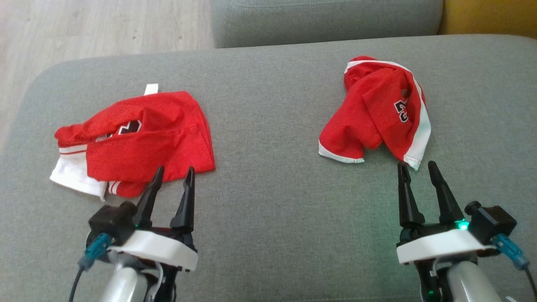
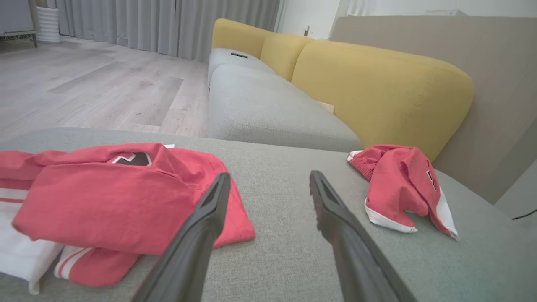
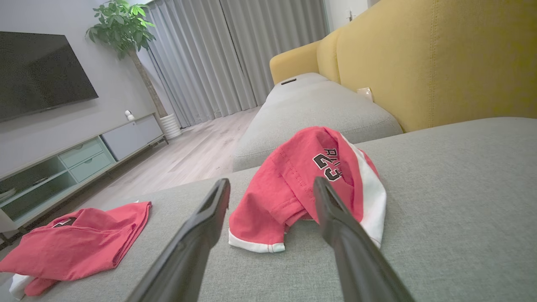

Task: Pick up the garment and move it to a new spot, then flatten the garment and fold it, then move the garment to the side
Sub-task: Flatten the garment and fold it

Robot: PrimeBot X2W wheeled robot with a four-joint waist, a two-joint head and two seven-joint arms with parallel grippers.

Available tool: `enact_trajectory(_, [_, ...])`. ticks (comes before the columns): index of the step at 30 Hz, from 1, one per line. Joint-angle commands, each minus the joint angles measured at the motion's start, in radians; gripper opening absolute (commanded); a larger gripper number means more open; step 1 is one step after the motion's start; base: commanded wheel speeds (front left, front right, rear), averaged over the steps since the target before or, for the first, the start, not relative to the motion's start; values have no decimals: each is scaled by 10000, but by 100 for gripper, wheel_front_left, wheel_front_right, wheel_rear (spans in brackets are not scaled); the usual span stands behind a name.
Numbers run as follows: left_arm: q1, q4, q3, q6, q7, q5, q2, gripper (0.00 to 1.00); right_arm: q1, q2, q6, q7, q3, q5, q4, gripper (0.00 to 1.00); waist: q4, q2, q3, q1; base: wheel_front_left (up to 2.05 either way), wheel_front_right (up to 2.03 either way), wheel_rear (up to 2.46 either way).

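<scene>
The big grey seat (image 1: 268,126) carries everything here, with a yellow backrest (image 2: 377,84) behind it. There are two red jerseys on it. In the head view the left jersey (image 1: 142,142) is at about 9 o'clock, loosely doubled over with white trim poking out. The right jersey (image 1: 373,113) is at about 2 o'clock, bunched into a lump with its number showing. My guess is the crumpled right one is the pick-up job, since the other looks half folded already, but I can't be sure.

To pick it well I'd go for a raised fold by the hem at the lump's 6 o'clock. Pinch just a layer or two and lift straight up so it hangs open instead of dragging over the seat. Grabbing the whole wad would only make flattening harder.

The left gripper (image 1: 175,170) is at 7 o'clock with its tips at the left jersey's near edge; I can't tell if they touch. The right gripper (image 1: 417,164) is at 5 o'clock, just short of the right jersey's near corner. Both arms come in low, pointing roughly to 12. Both sets of fingers (image 1: 406,197) are spread wide with nothing between them.
</scene>
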Motion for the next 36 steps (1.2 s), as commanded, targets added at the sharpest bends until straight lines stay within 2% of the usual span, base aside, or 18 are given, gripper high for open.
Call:
enact_trajectory(1, [-467,-426,488,-94,-92,115,-43,100,-177,-47,-9,-107,203,-76,-265,100,3,-1,22,3,0,0,0])
enact_trajectory(5, [-278,-528,930,-601,-93,789,-457,100,-274,-47,-9,-107,318,-94,-164,100,-14,-1,161,3,0,0,0])
enact_trajectory(10, [-416,-453,1149,-900,-93,1183,-688,100,-517,-47,-9,-107,429,-113,-17,100,106,-1,469,3,0,0,0])
enact_trajectory(12, [-564,-392,1197,-1027,-93,1320,-776,100,-867,-47,-9,-107,498,-214,462,100,259,-1,699,3,0,0,0])
enact_trajectory(19, [-783,-230,1357,-1174,-93,1277,-906,100,-2088,-47,-9,-107,710,-397,2279,100,680,-1,1183,3,0,0,0])
enact_trajectory(26, [-925,-19,1273,-1239,-93,1330,-948,100,-3191,-47,-9,-107,383,595,4547,100,1120,-1,1378,3,0,0,0])
enact_trajectory(36, [-970,-6,1227,-1263,-93,1265,-957,100,-4030,-47,-9,-107,699,1476,5769,100,1311,-1,1508,3,0,0,0])
